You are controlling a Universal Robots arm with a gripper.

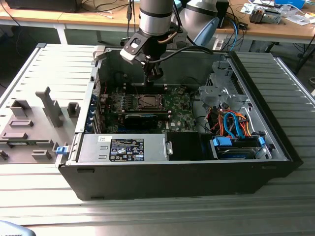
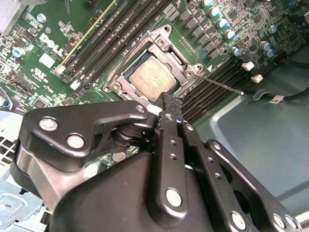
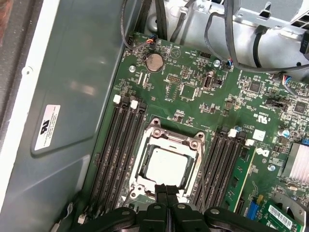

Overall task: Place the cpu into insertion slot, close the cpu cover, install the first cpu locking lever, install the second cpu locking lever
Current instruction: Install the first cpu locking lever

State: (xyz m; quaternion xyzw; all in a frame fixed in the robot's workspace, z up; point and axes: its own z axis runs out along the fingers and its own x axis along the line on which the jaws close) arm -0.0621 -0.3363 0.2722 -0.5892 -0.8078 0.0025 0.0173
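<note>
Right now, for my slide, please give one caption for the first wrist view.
Shut fingers at the insertion slot's edge; the cpu lies inside, the cpu cover down over it.

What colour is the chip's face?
The chip is pale silver-grey; clearest in the second wrist view.

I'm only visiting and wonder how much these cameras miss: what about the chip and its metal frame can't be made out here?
- Second wrist view: the claw hides one corner of the cpu cover; whether they touch cannot be told.
- First wrist view: its fingertips hide the cover's edge beneath them.
- Exterior view: the cpu is too small to tell from the cover around it.
</note>
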